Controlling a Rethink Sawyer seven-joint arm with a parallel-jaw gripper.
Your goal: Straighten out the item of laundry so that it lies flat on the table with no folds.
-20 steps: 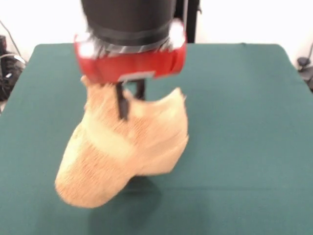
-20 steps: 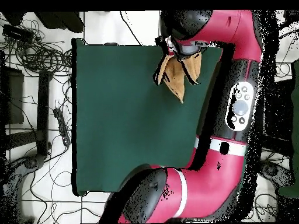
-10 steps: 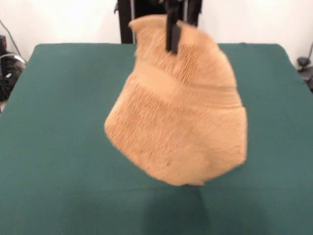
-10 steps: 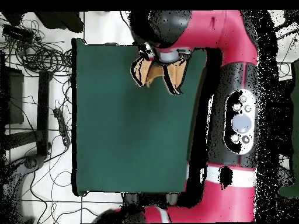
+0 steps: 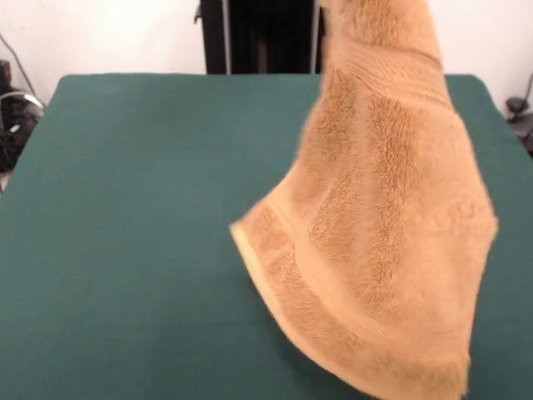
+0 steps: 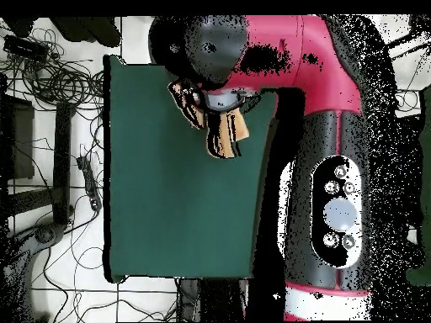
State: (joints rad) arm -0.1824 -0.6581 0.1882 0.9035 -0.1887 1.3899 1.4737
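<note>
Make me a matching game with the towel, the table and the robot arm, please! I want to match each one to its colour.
Things:
1. towel
2. table
3. robot arm

Colours:
A. red and black
B. orange-tan
C. dark green

Pairs: 1-B, 2-C, 3-A

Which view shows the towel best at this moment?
The front view: the towel hangs raised above the table, its fuzzy face and paler band plain, its top running off the picture. The overhead view shows only small tan patches under the arm.
</note>
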